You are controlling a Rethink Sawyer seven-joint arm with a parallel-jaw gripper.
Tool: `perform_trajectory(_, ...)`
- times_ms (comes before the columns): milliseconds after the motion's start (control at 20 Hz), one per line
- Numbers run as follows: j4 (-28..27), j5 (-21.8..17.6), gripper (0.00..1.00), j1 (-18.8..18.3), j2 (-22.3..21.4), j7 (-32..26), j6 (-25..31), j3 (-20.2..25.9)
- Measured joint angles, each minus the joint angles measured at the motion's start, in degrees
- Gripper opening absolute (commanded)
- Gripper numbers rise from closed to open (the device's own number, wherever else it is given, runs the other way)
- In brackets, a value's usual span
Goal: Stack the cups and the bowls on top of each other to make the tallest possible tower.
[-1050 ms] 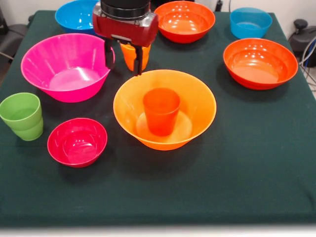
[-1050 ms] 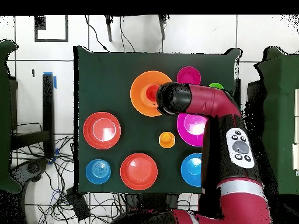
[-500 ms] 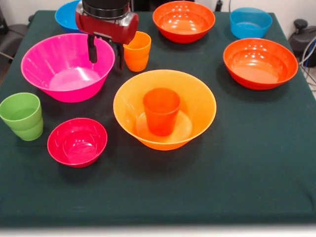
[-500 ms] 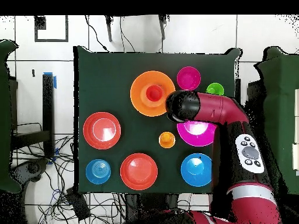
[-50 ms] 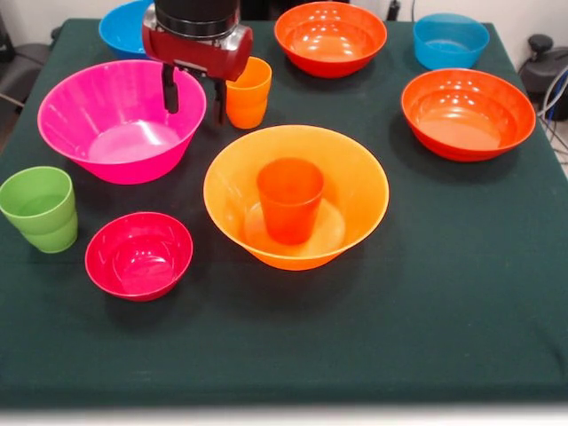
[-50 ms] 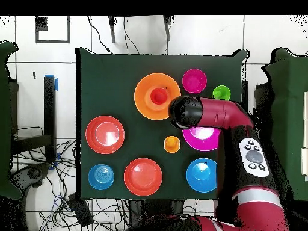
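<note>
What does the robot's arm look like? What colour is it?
The arm is shiny dark red, thick and round like a tube, with a black cap at the end. A grey panel with small round buttons sits on it. In the front view the gripper has a red body under a black cylinder, with two thin black fingers pointing down.
</note>
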Motion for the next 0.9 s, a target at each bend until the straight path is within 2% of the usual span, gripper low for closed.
perform_trajectory(900,0.41,-1.36,1.0,-1.55,0.64,0.0,-0.93,2.23)
